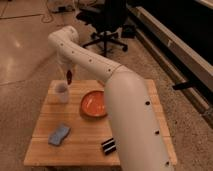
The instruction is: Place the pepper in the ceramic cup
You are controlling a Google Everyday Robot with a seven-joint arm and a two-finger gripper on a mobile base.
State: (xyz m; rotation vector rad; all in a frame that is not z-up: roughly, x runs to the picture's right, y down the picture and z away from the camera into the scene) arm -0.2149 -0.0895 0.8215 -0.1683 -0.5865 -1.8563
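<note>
The slim dark red pepper (69,77) hangs from my gripper (67,70), which is shut on it at the far left of the wooden table (85,137). The pepper's tip is just above and slightly right of the rim of the pale white ceramic cup (61,93), which stands upright near the table's far left corner. My white arm (125,105) reaches across the table from the near right and hides part of its right side.
A round orange-red bowl (93,104) sits at the table's middle, right of the cup. A blue-grey sponge (59,135) lies near the front left. A small black object (109,146) lies near the front edge. A black office chair (107,22) stands behind the table.
</note>
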